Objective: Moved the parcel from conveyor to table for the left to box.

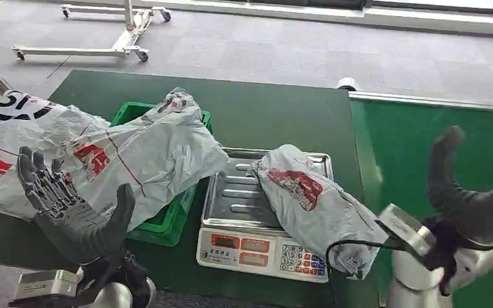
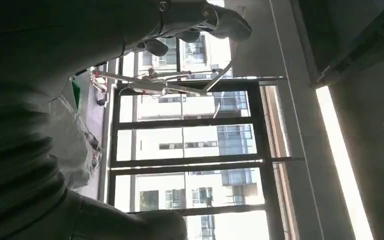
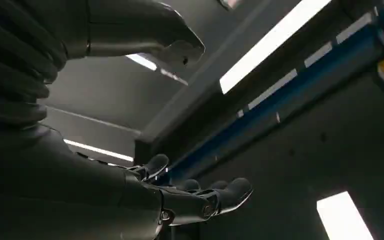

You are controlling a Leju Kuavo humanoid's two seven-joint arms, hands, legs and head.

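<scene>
Parcel (image 1: 308, 202) lies on scale (image 1: 231, 199), released; both hands' fingers (image 1: 42, 179) spread, empty. Next: left hand (image 1: 70, 212) boxes it.

A dark green desk (image 1: 276, 115) carries a green crate (image 1: 167, 221) at its left and a silver scale (image 1: 257, 247) beside it, nearly touching. One grey parcel (image 1: 308, 205) lies across the scale's tray (overhanging its right edge). Larger grey bags (image 1: 147, 154) drape over the crate and the desk's left end.

Grey carpet floor (image 1: 282, 51), white wheeled frame (image 1: 103, 38), tall windows (image 2: 190, 150).
</scene>
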